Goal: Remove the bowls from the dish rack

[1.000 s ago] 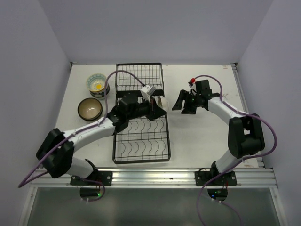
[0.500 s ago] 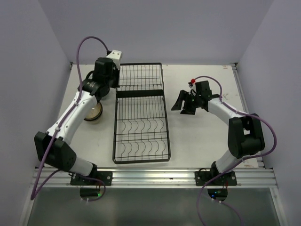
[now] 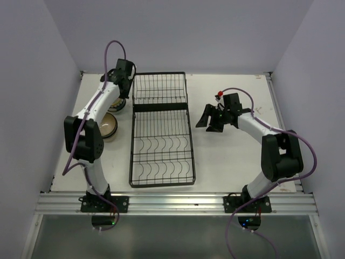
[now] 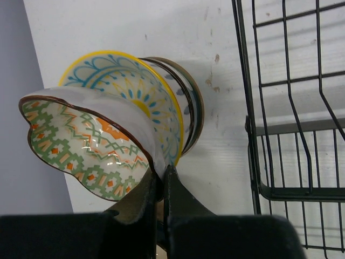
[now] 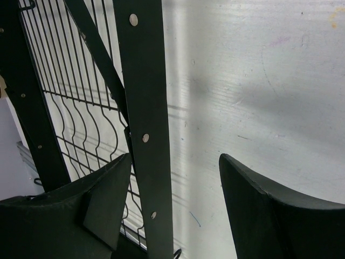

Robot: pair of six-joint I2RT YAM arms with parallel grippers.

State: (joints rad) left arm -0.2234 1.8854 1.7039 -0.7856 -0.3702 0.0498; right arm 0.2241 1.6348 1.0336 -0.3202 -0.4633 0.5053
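Note:
In the left wrist view my left gripper [image 4: 160, 170] is shut on the rim of a scalloped bowl [image 4: 91, 145] with a green and orange pattern inside. That bowl hangs tilted just over a yellow-rimmed, blue-patterned bowl [image 4: 129, 81], which is nested in a brown-rimmed bowl [image 4: 193, 102] on the table. The black wire dish rack [image 3: 161, 129] lies lengthwise in the middle with no bowl showing in it, and my left gripper [image 3: 121, 81] is off its far left corner. My right gripper [image 3: 207, 120] is open beside the rack's right side, holding nothing.
A brown bowl [image 3: 110, 129] sits on the table left of the rack, partly under my left arm. In the right wrist view a black riveted bar [image 5: 145, 108] crosses between the open fingers, with rack wires [image 5: 70, 108] behind it. Walls close the table's left, far and right sides.
My left arm has swung from over the rack's middle to the far left corner, carrying the bowl out to the bowls there. The right arm has not moved.

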